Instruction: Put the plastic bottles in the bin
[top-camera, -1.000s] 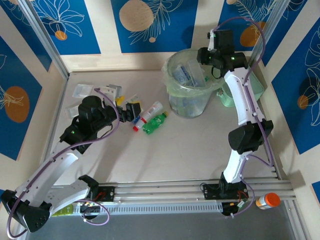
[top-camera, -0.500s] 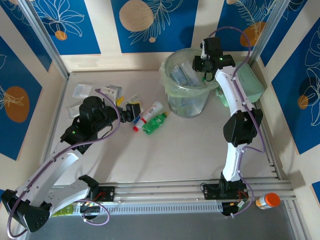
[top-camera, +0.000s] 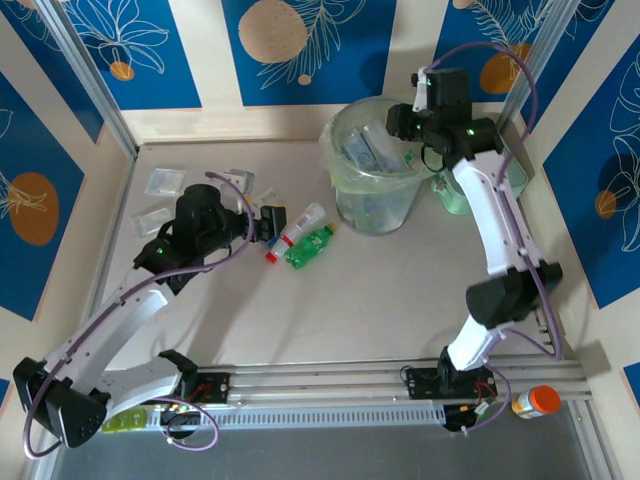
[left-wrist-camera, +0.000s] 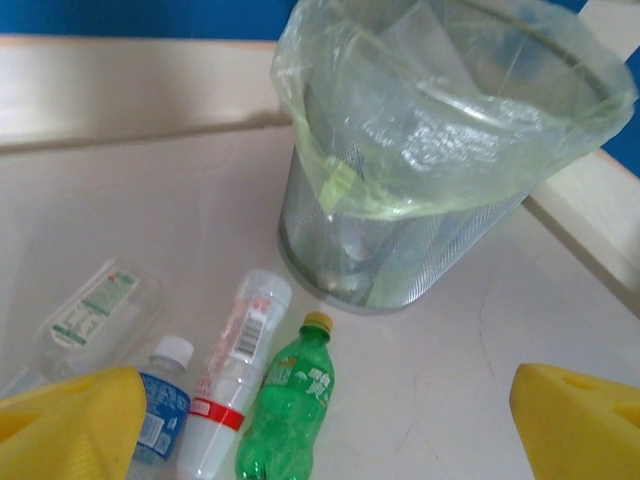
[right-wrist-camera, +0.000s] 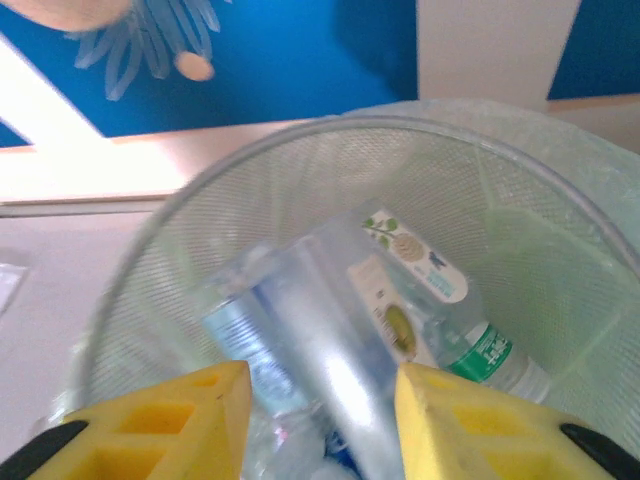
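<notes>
Plastic bottles lie in two places. Three of them are grouped on the pale tabletop, left of the bin and near its foot. They are a small green plastic bottle with a yellow cap, a slim clear bottle with a red band just beside it on the left, and a small clear bottle with a white cap and a blue label next to that one.

The other bottles are inside the large round bin of grey wire mesh with a thin pale-green bag, which stands at the far side of the tabletop, right of the centre. Crushed clear bottles lie in it, one with a white and green label.

The left pincer is well above the tabletop, just left of the three bottles. Its yellow fingers are spread wide apart, and the bottles lie just ahead of them.

The right pincer is above the far right part of the bin's rim and points down into it. Its fingers stand a little apart. A blurred clear crushed bottle shows in the gap. I cannot tell if the fingers press it or not.

Flat clear plastic packets lie at the far left of the tabletop. A pale-green box is just right of the bin, partly behind the right arm.
</notes>
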